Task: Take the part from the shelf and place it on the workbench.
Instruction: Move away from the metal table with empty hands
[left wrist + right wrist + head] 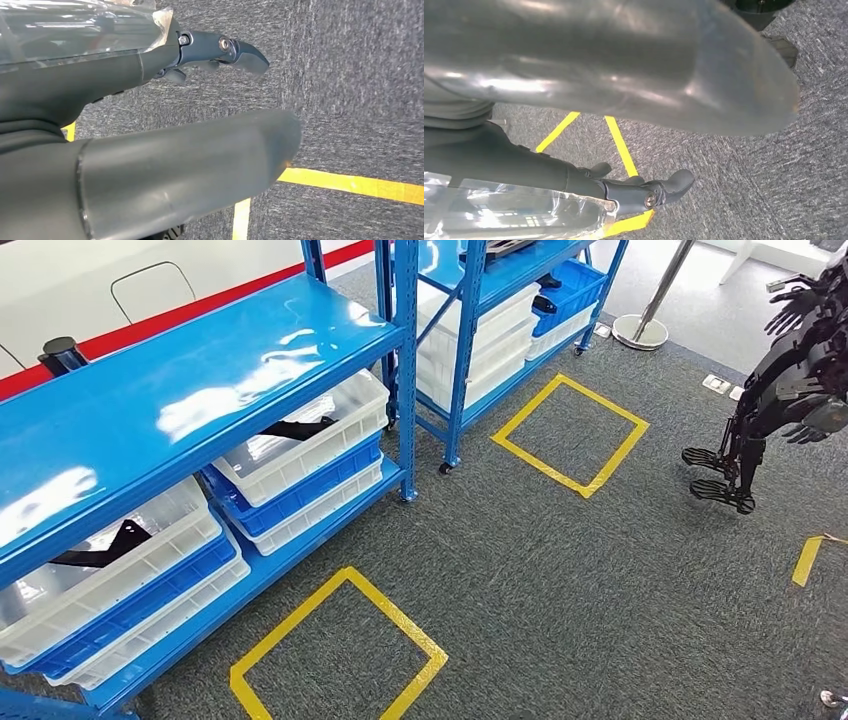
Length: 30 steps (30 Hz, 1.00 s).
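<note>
A black part [300, 428] lies in a white bin [330, 445] on the lower level of the blue shelf [200, 370] at the left in the head view. A second black part [105, 545] lies in the nearer white bin [130, 570] on the same level. My left hand [190, 165] hangs over grey carpet, its thumb and dark fingers [235, 52] apart with nothing between them. My right hand [634, 65] also hangs over the carpet, and its fingers [664, 190] hold nothing.
A second blue shelf [480, 300] with white and blue bins stands further back. Two yellow tape squares [340, 650] [570, 435] mark the carpet in front of the shelves. A black humanoid robot [790, 370] stands at the right, beside a stanchion base [640, 332].
</note>
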Each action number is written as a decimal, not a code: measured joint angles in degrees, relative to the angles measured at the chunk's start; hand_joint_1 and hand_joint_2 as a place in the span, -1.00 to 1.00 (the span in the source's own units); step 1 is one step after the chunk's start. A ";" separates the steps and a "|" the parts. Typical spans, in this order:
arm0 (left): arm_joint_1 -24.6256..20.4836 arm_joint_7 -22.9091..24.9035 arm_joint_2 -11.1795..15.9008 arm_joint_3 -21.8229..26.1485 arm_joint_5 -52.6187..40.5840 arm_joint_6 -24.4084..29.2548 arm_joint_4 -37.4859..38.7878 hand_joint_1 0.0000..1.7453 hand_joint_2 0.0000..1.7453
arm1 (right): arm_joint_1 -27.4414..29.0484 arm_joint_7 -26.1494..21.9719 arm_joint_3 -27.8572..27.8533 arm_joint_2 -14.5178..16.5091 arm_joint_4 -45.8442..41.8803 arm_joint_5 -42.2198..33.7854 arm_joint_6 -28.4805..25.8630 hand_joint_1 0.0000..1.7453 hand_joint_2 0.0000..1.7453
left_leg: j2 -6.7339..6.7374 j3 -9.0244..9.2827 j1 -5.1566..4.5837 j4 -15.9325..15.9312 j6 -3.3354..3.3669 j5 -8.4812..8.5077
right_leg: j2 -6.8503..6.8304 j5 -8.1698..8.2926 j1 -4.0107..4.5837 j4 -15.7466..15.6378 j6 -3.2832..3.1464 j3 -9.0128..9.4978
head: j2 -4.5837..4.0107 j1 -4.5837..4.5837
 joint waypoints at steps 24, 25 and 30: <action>-0.50 0.26 -0.07 -0.27 -0.72 0.81 0.00 -1.00 -1.00 | 0.73 -0.91 -1.60 -0.09 0.00 0.54 -0.33 -1.00 -1.00 | 0.02 -0.07 0.31 0.03 0.07 0.00 | 0.00 0.09 0.36 -0.01 0.57 0.02 | 0.00 0.01; -0.50 0.25 -0.07 -0.27 -0.70 0.81 0.00 -1.00 -1.00 | 0.73 -0.91 -1.60 -0.09 0.00 0.60 -0.31 -1.00 -1.00 | 0.02 -0.07 0.31 0.03 0.07 0.00 | 0.00 0.09 0.36 -0.01 0.57 0.02 | 0.00 0.01; -0.50 0.25 -0.05 -0.27 -0.69 0.81 -0.01 -1.00 -1.00 | 0.72 -0.83 -1.60 -0.10 0.00 0.93 -0.27 -1.00 -1.00 | 0.00 -0.09 0.27 0.06 0.10 -0.02 | 0.00 0.12 0.30 -0.04 0.60 0.03 | 0.00 0.01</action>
